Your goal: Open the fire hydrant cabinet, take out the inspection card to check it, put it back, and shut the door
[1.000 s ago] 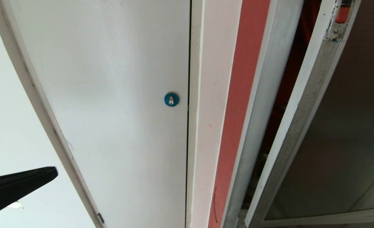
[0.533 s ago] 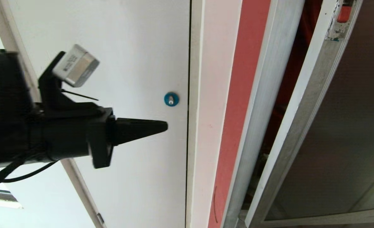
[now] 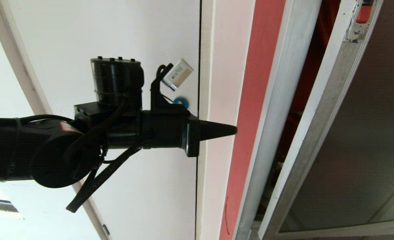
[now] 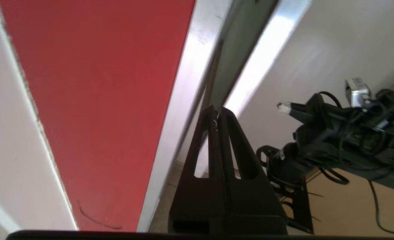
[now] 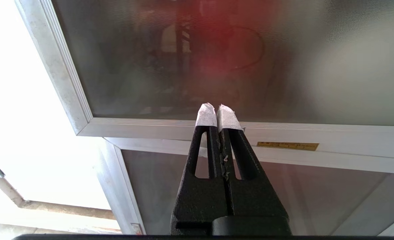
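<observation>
The fire hydrant cabinet's silver frame (image 3: 277, 100) stands right of a red wall strip (image 3: 250, 116). Its door (image 3: 367, 150), dark glass in a silver frame with a red latch (image 3: 363, 14), hangs ajar, leaving a dark gap with red inside. My left gripper (image 3: 233, 130) is shut and empty. It points level toward the red strip, short of the gap; in the left wrist view the left gripper (image 4: 217, 111) lines up with the slit between frame and door. My right gripper (image 5: 217, 111) is shut, with white-taped tips low before the door's glass (image 5: 217, 50). The inspection card is hidden.
A plain white door (image 3: 116, 66) with a blue round lock (image 3: 180, 101) fills the left, behind my left arm. Below the cabinet door sits a smaller dark panel (image 5: 317, 190) under a yellow label (image 5: 287, 146). The parked right arm (image 4: 333, 140) shows in the left wrist view.
My left arm has swung in from the lower left and reached rightward across the white door; its tip now lies near the red strip. The right arm and the door have not moved.
</observation>
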Robot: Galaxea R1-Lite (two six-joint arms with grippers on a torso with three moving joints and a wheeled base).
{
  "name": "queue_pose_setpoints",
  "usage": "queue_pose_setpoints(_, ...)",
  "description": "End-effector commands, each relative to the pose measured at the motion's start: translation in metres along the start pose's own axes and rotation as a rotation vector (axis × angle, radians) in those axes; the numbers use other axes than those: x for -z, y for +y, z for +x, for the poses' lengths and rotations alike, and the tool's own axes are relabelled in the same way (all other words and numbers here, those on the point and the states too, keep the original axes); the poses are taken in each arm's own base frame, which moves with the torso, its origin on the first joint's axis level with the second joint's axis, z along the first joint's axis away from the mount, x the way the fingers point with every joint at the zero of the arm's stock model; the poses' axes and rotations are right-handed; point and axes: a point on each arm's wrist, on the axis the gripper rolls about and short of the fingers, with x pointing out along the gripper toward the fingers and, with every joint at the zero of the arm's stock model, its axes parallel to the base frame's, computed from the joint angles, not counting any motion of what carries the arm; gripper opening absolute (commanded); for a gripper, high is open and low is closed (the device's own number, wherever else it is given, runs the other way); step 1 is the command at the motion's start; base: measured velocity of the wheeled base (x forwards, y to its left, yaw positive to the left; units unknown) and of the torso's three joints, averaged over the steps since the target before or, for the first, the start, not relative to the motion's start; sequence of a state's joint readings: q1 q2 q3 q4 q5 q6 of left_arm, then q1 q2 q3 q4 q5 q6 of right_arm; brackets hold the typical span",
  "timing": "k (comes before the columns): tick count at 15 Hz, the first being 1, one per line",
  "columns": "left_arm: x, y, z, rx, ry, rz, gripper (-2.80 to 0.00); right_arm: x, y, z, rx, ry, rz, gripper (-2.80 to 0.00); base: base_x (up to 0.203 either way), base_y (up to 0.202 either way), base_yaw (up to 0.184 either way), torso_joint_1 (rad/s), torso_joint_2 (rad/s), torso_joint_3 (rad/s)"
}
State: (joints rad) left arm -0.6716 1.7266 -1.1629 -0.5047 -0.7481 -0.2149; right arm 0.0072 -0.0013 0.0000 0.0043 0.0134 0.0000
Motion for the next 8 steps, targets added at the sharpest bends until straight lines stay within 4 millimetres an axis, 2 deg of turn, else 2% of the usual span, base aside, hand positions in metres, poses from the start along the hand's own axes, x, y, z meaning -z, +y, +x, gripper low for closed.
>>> queue_pose_setpoints(1,0.009,0.005,0.021,0.018,0.025,-0.017,-2.80,0.000,0.000,0.000,-0.001,0.000,0.000,-2.80,0.000,0.000,0.000,0.000,0.00,0.000)
queue_pose_setpoints(5,0.013,-0.006,0.032,0.059,0.040,-0.019,-2.80,0.000,0.000,0.000,-0.001,0.000,0.000,-2.80,0.000,0.000,0.000,0.000,0.00,0.000)
queue_pose_setpoints(8,0.014,-0.002,0.047,0.066,0.040,-0.015,-2.80,0.000,0.000,0.000,-0.001,0.000,0.000,-2.80,0.000,0.000,0.000,0.000,0.00,0.000)
